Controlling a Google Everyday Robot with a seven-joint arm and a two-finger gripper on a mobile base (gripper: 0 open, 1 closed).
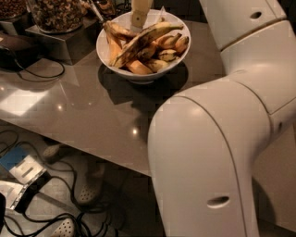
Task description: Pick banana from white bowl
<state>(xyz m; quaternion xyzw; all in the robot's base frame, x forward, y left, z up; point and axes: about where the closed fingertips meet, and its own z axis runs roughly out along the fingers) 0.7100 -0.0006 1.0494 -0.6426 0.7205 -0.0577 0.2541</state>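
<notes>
The white bowl (pixel 138 77) stands on the grey table, top centre of the camera view, and holds several bananas. The banana (pixel 147 39), long, nearly straight and dull yellow with brown-black streaks, lies diagonally across the top of the pile, from the lower left to the right rim. Short orange-yellow bananas (pixel 172 46) lie beside and under it. My gripper (pixel 139 14), a cream-coloured piece, comes down from the top edge at the bowl's far side, just above the long banana's upper part. Its upper part is cut off by the frame.
My white arm (pixel 217 139) fills the right and lower right, hiding that side of the table (pixel 83 111). A glass jar of nuts (pixel 55 14) on a metal stand sits left of the bowl, with a black cable (pixel 44 74). Cables and shoes (pixel 88 190) lie on the floor below the table's front edge.
</notes>
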